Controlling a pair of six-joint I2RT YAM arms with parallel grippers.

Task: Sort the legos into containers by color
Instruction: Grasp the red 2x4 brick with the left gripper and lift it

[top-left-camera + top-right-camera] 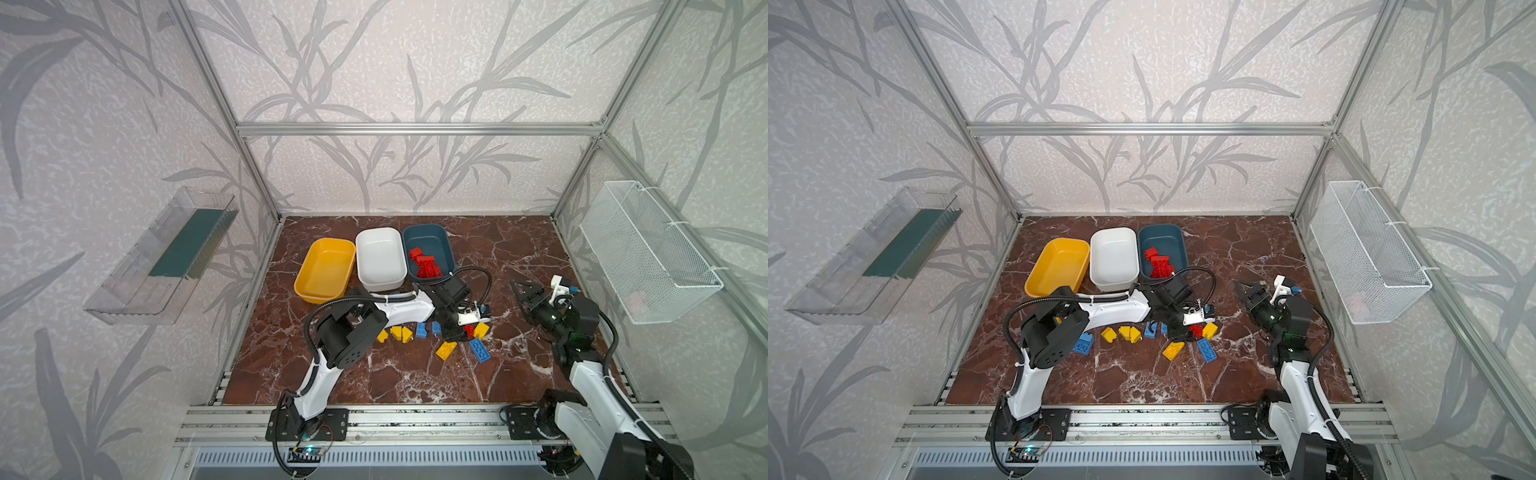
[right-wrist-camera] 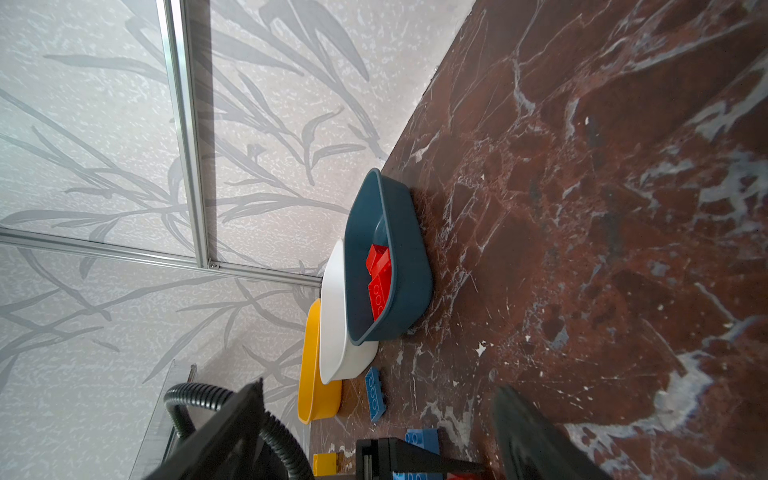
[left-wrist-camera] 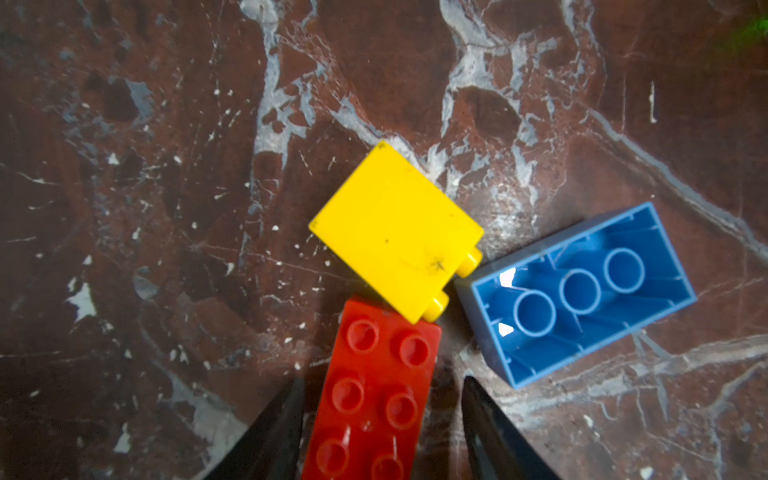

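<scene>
One red brick (image 3: 374,415) lies just near-side of the blue tub (image 1: 432,245), straddled by your left gripper (image 3: 381,380), jaws spread, gaps showing. Likely light, stiff, slick: pinch the long flat sides. Right gripper (image 1: 525,287) spread, empty.

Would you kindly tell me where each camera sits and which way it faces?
Top views: high at the front, looking down on the table; both show the left arm and right arm.
Left wrist: faces down at the red brick between the left fingers.
Right wrist: looks along the table past the right fingers to the teal tub.
Shared: that tub shows in both top views.
</scene>
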